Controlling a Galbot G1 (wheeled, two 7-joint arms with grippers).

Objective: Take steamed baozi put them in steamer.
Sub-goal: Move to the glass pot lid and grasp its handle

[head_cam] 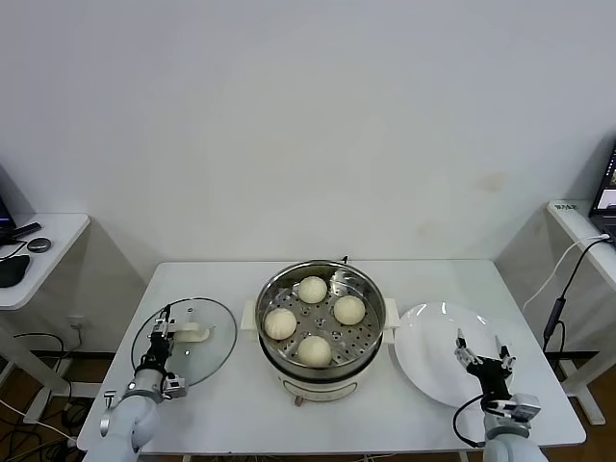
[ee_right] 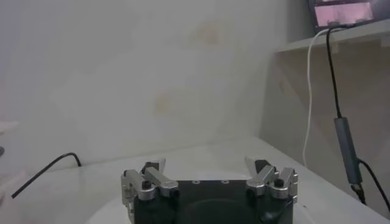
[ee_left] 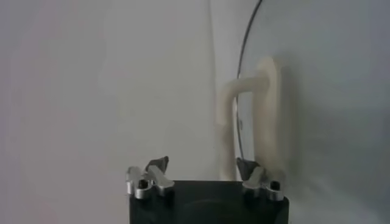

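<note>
Four cream-white baozi lie on the perforated tray inside the steel steamer (head_cam: 371, 322) at the table's middle: one at the back (head_cam: 312, 290), one at the right (head_cam: 348, 310), one at the left (head_cam: 280, 323), one at the front (head_cam: 314, 350). My left gripper (head_cam: 162, 329) is open and empty, low over the glass lid (head_cam: 212, 356); its cream handle (head_cam: 195, 333) shows just ahead of the fingertips in the left wrist view (ee_left: 268, 109). My right gripper (head_cam: 484, 349) is open and empty above the white plate (head_cam: 428, 346).
The white plate holds nothing. A side table (head_cam: 48, 252) with dark items stands at the left. A shelf with a cable (head_cam: 568, 279) and a screen (ee_right: 341, 12) stands at the right. A black wire (ee_right: 42, 173) lies on the table.
</note>
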